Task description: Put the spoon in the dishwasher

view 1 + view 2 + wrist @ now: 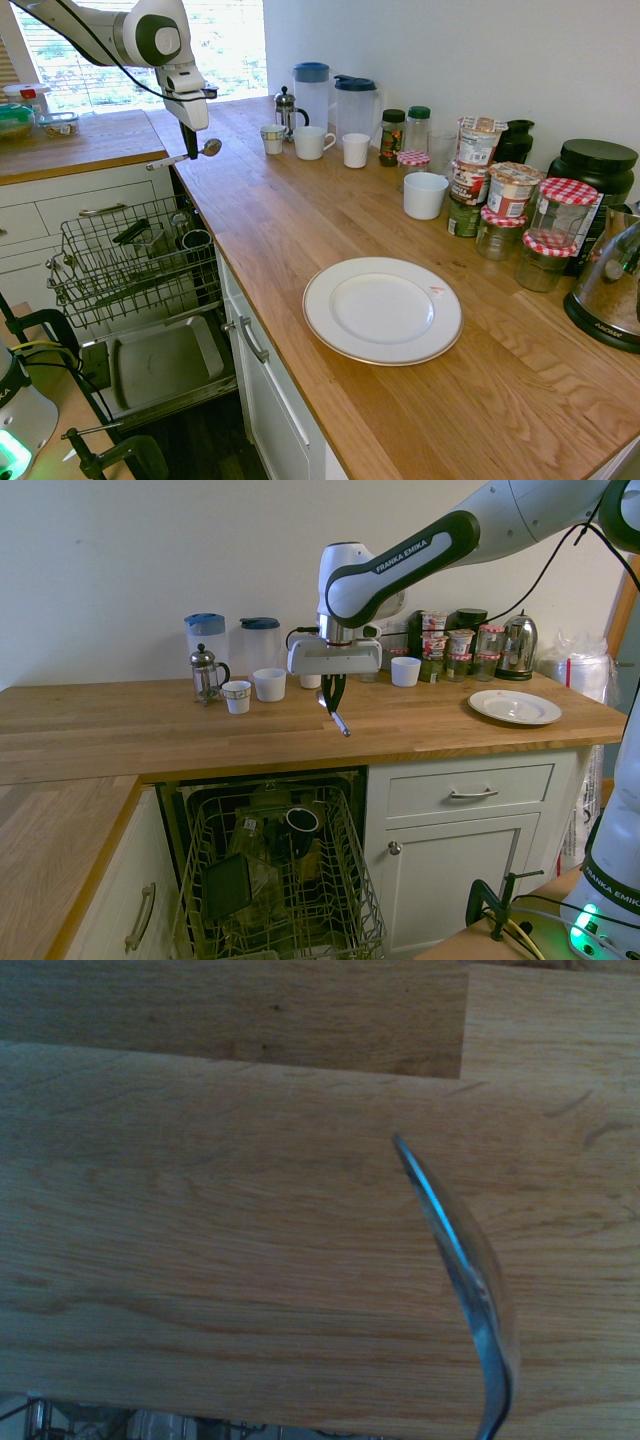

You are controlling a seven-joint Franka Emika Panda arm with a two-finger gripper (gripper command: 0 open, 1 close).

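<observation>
My gripper [187,147] hangs above the wooden counter's left edge and is shut on the spoon [208,149], a slim shiny metal one held roughly level, its bowl pointing over the counter. In the second exterior view the gripper [331,701] holds the spoon [341,721] slanting down just above the counter's front edge. In the wrist view the spoon [470,1270] curves up over the wood grain. Below stands the open dishwasher: its wire rack [105,262] is pulled out over the dropped door [160,362]. The rack [340,852] holds a dark cup [302,822].
A white plate [382,309] lies mid-counter. Mugs [312,142], a French press [287,110], two jugs [355,105], several jars [510,195] and a kettle [612,285] line the wall. White drawers [470,792] flank the dishwasher.
</observation>
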